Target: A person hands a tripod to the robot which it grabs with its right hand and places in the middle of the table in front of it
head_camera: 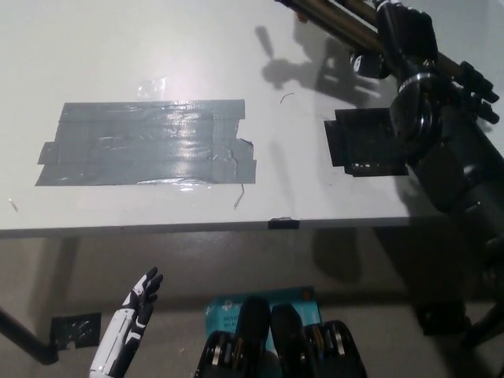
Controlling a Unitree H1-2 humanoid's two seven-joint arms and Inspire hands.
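A lab-like test space: taped white table (157, 47) over bare concrete floor (378, 276).

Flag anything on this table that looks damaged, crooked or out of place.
The grey tape patch on the table is rough: overlapping strips, wrinkled, with a torn, lifting right edge. The black tape patch has ragged corners. Nothing is spilled.
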